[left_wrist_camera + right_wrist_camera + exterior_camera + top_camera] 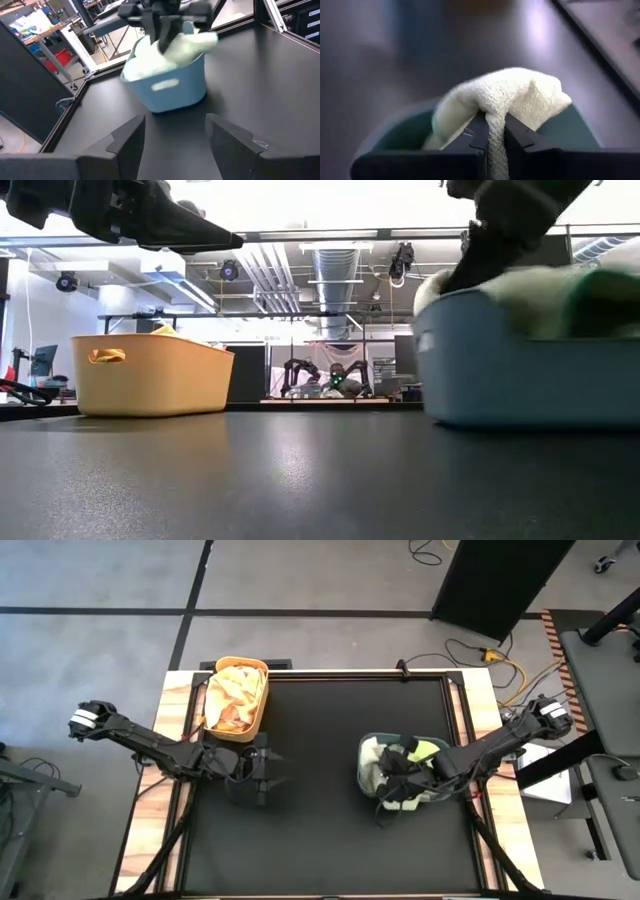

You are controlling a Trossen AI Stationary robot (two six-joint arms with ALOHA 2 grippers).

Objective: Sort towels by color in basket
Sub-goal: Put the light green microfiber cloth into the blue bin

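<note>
Black worktop (330,840) w/ wood edging sits on grey floor. High view: yellow basket (237,698) at back-left holds orange/peach towels (235,690); blue basket (398,772) right of centre holds pale and green towels (428,750). Left hand (268,770) hovers just beside yellow basket, fingers spread, holding nothing. Right hand (392,772) is over blue basket.

Low view: yellow basket (150,375) far left, blue basket (530,355) close on right w/ pale cloth heaped above rim; right arm comes down into it.

Left wrist view: own fingers (127,142) wide apart, nothing between; blue basket (167,85) ahead, right hand above it pinching cloth.

Right wrist view: right hand (492,135) clamped on a fold of pale cream towel (505,97), basket rim below.

Risks, as I judge: grip is on a thin fold only, so towel could slip out during a lift; cloth may drag neighbouring towels out, or snag the rim and tip the light basket.
</note>
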